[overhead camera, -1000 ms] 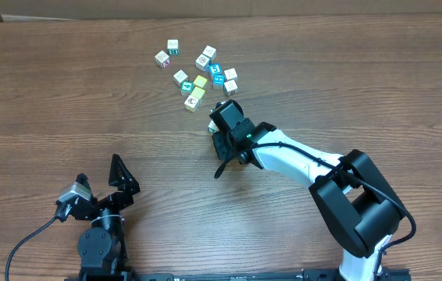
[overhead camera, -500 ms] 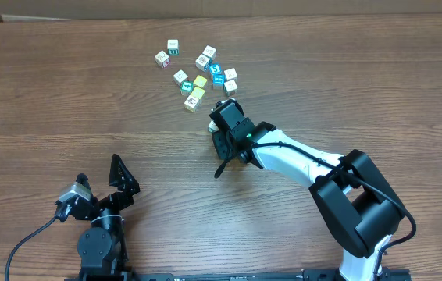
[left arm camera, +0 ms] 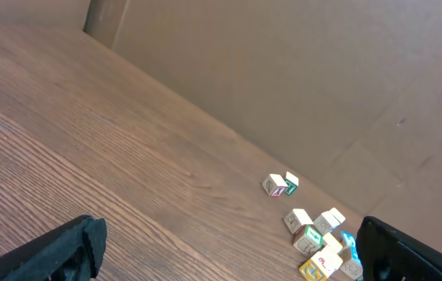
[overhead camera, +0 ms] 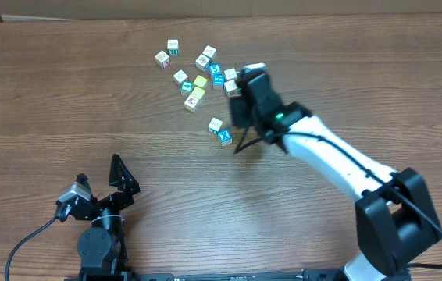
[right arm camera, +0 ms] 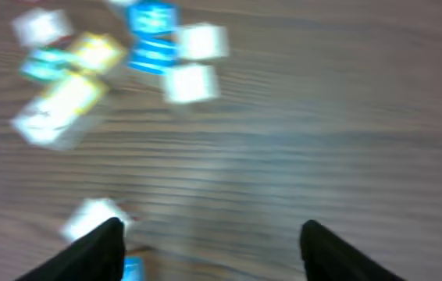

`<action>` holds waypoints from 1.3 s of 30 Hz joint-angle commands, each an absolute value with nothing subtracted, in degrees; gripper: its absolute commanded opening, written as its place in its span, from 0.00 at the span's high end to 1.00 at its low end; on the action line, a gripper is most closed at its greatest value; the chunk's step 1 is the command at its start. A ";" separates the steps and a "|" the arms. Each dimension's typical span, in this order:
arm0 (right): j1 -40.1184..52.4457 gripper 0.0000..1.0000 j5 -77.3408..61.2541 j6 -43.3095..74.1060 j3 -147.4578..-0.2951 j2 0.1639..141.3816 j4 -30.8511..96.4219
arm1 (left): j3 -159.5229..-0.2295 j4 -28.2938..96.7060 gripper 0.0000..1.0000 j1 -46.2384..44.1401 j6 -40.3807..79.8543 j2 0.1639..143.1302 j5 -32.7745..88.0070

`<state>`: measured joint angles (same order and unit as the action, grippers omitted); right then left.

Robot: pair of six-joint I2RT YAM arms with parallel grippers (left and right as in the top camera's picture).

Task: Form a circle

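table (overhead camera: 65, 86) bears everything, the circle (overhead camera: 222, 79) near its 12 o'clock edge. right gripper (right arm camera: 210, 234) hangs at the circle's 4 o'clock, fingers spread and empty, probably lined up to nudge a cube. left gripper (left arm camera: 226, 226) rests at 7 o'clock, fingers wide, out of the way. the circle: about a dozen cubes, mostly white, loosely scattered.

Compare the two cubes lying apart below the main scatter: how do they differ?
The white-faced cube has a pale top; the blue-faced cube has a bright blue one. The white-faced cube lies nearer the scatter, the blue-faced cube nearer the robot's base. Both are small, rest on the table close together, and neither is gripped.
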<state>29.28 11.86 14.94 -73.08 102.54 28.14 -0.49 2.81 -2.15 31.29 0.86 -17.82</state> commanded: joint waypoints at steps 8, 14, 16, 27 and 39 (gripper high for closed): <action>12.32 0.00 12.82 15.00 -73.56 101.84 33.41 | -0.27 2.79 0.00 -2.15 30.61 0.32 -18.44; 3.86 0.00 12.82 14.98 -73.56 101.86 35.42 | -0.27 2.79 0.00 -2.15 30.63 0.32 -18.44; 1.98 0.00 12.84 14.98 -73.56 101.86 35.42 | -0.27 2.79 0.00 -2.15 30.61 0.32 -18.44; -2.00 0.00 12.82 14.98 -73.56 101.84 35.40 | -0.27 2.79 0.00 -2.15 30.61 0.32 -18.44; -2.00 0.00 12.84 14.98 -73.56 101.86 35.40 | -0.27 2.79 0.00 -2.15 30.61 0.32 -18.44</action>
